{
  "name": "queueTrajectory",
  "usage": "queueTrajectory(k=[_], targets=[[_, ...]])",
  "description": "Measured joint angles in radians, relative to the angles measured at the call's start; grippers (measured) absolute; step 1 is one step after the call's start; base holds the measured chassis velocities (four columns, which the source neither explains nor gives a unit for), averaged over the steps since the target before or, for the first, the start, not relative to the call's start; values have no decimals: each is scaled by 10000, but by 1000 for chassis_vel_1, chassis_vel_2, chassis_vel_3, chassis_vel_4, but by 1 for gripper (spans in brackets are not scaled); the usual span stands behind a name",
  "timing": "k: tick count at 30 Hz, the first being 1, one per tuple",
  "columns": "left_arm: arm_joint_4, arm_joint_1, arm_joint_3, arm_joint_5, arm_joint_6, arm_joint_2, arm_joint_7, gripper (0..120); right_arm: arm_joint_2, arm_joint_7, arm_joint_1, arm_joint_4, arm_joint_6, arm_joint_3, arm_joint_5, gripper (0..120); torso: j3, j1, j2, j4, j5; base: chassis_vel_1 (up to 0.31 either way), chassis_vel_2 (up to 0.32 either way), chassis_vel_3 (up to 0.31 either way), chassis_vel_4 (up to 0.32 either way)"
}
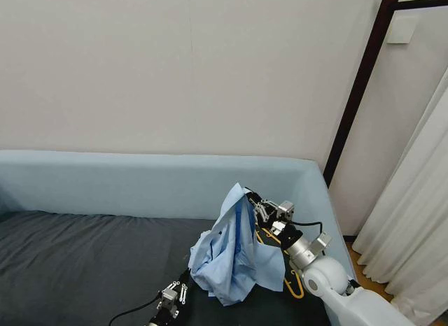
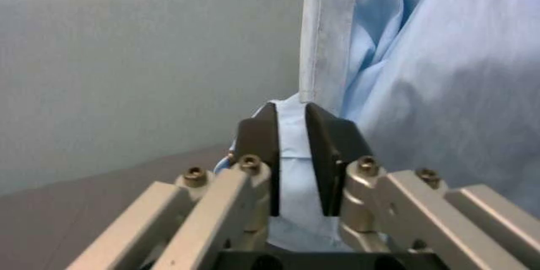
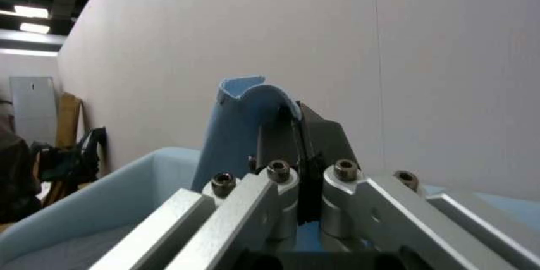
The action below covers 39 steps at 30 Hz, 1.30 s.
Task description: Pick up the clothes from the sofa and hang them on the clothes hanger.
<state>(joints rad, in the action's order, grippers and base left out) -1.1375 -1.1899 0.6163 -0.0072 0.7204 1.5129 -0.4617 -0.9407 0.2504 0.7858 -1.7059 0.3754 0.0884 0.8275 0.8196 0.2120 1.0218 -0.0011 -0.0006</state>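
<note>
Right gripper (image 1: 253, 202): right of centre in the head view, jaws closed on the top edge of a light blue shirt (image 1: 231, 259). In the right wrist view a fold of the cloth stands up from between the pads. The shirt hangs from this pinch in a loose bunch, with its lower folds reaching down to the dark grey seat cushion (image 1: 70, 263).

Left gripper (image 2: 291, 121): at the bottom edge of the head view, just left of centre and low beside the shirt's lower hem. Its wrist view shows the jaws slightly open, with a narrow strip of the same fabric showing between them, likely a seam or placket edge. The rest of the shirt hangs just beyond the jaws.

Surroundings: pale blue sofa backrest (image 1: 105, 182) across mid frame. White curtain (image 1: 413, 221) and dark door frame (image 1: 357, 95) at the right.

Step in hand, as judged: the pick-up. Only the right gripper holds the garment, top raised, bottom not yet off the cushion.

Next move calls for: closing the left jaws on the lower part of the shirt. The two pinches should be kept apart so the shirt spreads rather than bunches on the way to the hanger. Risk: the thin strip in the left jaws could slip under the garment's weight.
</note>
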Motion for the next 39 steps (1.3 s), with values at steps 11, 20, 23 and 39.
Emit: queueTrajectory(k=[11, 20, 23, 39], targets=[[517, 335, -93, 22, 72, 187, -207, 64, -34, 123, -10, 12, 11, 0, -34, 0, 0, 0, 0, -1, -1, 0, 0, 0, 0], [975, 732, -234, 195, 114, 359, 25, 65, -68, 130, -79, 17, 13, 57, -37, 0, 1, 0, 0, -1, 0, 0, 0, 0, 0], [1055, 779, -276, 204, 113, 354, 30, 51, -67, 152, -77, -21, 12, 57, -38, 0, 0, 0, 0, -1, 0, 0, 0, 0, 0], [1324, 837, -269, -10, 120, 144, 28, 0, -167, 182, -18, 40, 13, 31, -104, 0, 0, -1, 0, 0, 0, 0, 0, 0, 0]])
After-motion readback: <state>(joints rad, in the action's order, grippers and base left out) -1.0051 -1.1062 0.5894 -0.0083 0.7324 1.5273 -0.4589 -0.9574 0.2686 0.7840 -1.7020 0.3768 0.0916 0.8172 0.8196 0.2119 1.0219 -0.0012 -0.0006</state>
